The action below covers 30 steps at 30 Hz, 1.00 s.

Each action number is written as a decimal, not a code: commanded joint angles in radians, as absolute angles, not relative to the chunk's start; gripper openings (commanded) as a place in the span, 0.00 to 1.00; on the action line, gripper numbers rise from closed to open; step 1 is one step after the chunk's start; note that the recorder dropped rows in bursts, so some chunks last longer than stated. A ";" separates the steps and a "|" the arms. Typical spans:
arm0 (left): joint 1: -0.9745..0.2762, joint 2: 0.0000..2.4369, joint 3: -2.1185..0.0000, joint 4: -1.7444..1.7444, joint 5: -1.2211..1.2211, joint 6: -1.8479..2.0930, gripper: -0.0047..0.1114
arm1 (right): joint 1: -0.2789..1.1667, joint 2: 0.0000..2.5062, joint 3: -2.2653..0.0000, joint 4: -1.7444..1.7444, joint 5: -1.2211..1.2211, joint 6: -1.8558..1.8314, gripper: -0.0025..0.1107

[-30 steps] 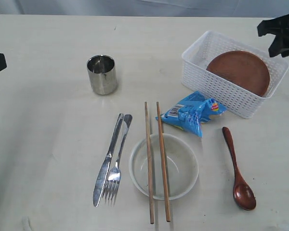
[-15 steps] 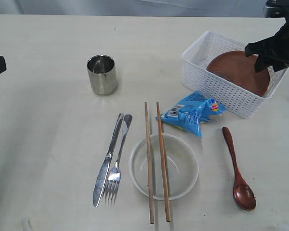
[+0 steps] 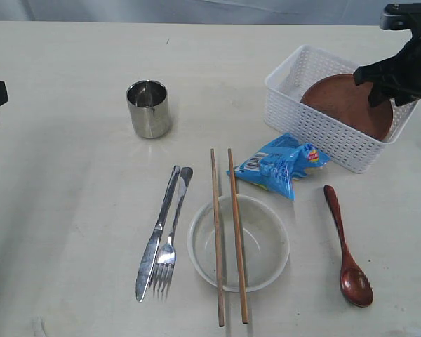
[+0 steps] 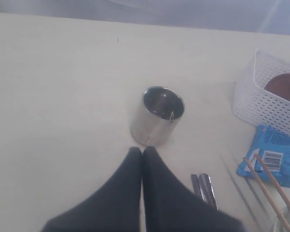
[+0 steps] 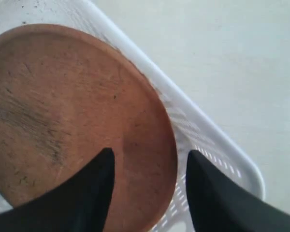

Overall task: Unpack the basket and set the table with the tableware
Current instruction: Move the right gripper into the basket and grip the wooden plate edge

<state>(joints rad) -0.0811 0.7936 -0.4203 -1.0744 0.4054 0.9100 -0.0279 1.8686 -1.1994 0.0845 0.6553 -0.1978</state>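
Left gripper [image 4: 142,150] cropped in exterior view, fingers pressed together, empty. Cup [image 3: 149,109] and bowl [image 3: 266,246] out on table [image 3: 70,210]. Plate [image 3: 340,102] in basket [image 3: 316,130], half hidden by wall. Right gripper [image 5: 150,157] spread, straddling plate rim; contact unclear.

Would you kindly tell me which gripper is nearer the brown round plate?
Right. The right gripper hangs open over the rim of the brown round plate in the white lattice basket; the left gripper is shut, far off at the left edge of the exterior view.
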 commanded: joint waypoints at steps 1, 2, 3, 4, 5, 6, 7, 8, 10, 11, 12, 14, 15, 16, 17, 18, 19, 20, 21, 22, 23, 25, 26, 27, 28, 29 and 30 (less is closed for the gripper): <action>-0.081 0.784 -0.417 -1.069 0.398 0.911 0.04 | -0.027 1.868 -1.197 0.076 0.633 -0.202 0.42; -0.081 0.784 -0.417 -1.069 0.398 0.911 0.04 | -0.027 1.868 -1.197 0.076 0.631 -0.202 0.42; -0.081 0.784 -0.417 -1.069 0.398 0.911 0.04 | -0.027 1.873 -1.197 0.076 0.631 -0.202 0.42; -0.081 0.784 -0.417 -1.069 0.398 0.911 0.04 | -0.027 1.876 -1.197 0.076 0.638 -0.199 0.42; -0.081 0.784 -0.417 -1.069 0.398 0.911 0.04 | -0.027 1.885 -1.197 0.076 0.650 -0.199 0.42; -0.081 0.784 -0.417 -1.069 0.398 0.911 0.04 | -0.027 1.892 -1.197 0.076 0.663 -0.197 0.42; -0.081 0.784 -0.417 -1.069 0.398 0.911 0.04 | -0.027 1.903 -1.197 0.077 0.674 -0.197 0.42; -0.081 0.784 -0.417 -1.069 0.398 0.911 0.04 | -0.027 1.913 -1.197 0.081 0.683 -0.194 0.42; -0.081 0.784 -0.417 -1.069 0.398 0.911 0.04 | -0.027 1.927 -1.197 0.081 0.689 -0.187 0.42; -0.081 0.784 -0.417 -1.069 0.398 0.911 0.04 | -0.027 1.932 -1.197 0.081 0.689 -0.184 0.42; -0.081 0.784 -0.417 -1.069 0.398 0.911 0.04 | -0.027 1.933 -1.197 0.081 0.689 -0.179 0.42; -0.081 0.784 -0.417 -1.069 0.398 0.911 0.04 | -0.027 1.936 -1.197 0.081 0.683 -0.174 0.42; -0.081 0.784 -0.417 -1.069 0.398 0.911 0.04 | -0.027 1.936 -1.197 0.081 0.683 -0.174 0.42; -0.081 0.784 -0.417 -1.069 0.398 0.911 0.04 | -0.027 1.936 -1.199 0.081 0.683 -0.174 0.41; -0.081 0.784 -0.417 -1.069 0.398 0.911 0.04 | -0.027 1.936 -1.199 0.081 0.683 -0.174 0.39; -0.081 0.784 -0.417 -1.069 0.398 0.911 0.04 | -0.027 1.936 -1.199 0.081 0.690 -0.174 0.31; -0.081 0.784 -0.417 -1.069 0.398 0.911 0.04 | -0.027 1.936 -1.199 0.081 0.692 -0.174 0.26; -0.081 0.784 -0.417 -1.069 0.398 0.911 0.04 | -0.027 1.936 -1.199 0.081 0.696 -0.174 0.14; -0.081 0.784 -0.417 -1.069 0.398 0.911 0.04 | -0.027 1.936 -1.199 0.081 0.698 -0.172 0.05; -0.081 0.784 -0.417 -1.069 0.398 0.911 0.04 | -0.027 1.936 -1.199 0.081 0.701 -0.172 0.02; -0.081 0.784 -0.417 -1.069 0.398 0.911 0.04 | -0.027 1.936 -1.199 0.081 0.707 -0.172 0.02; -0.081 0.784 -0.417 -1.069 0.398 0.911 0.04 | -0.029 1.930 -1.199 0.081 0.716 -0.172 0.02; -0.081 0.784 -0.417 -1.069 0.398 0.911 0.04 | -0.029 1.923 -1.199 0.081 0.716 -0.172 0.02; -0.081 0.784 -0.417 -1.069 0.398 0.911 0.04 | -0.029 1.905 -1.199 0.081 0.716 -0.174 0.02; -0.081 0.784 -0.417 -1.069 0.398 0.911 0.04 | -0.029 1.890 -1.199 0.081 0.716 -0.177 0.02; -0.081 0.784 -0.417 -1.069 0.398 0.911 0.04 | -0.029 1.869 -1.199 0.087 0.718 -0.181 0.02; -0.081 0.784 -0.417 -1.075 0.398 0.911 0.04 | -0.029 1.856 -1.199 0.089 0.723 -0.181 0.02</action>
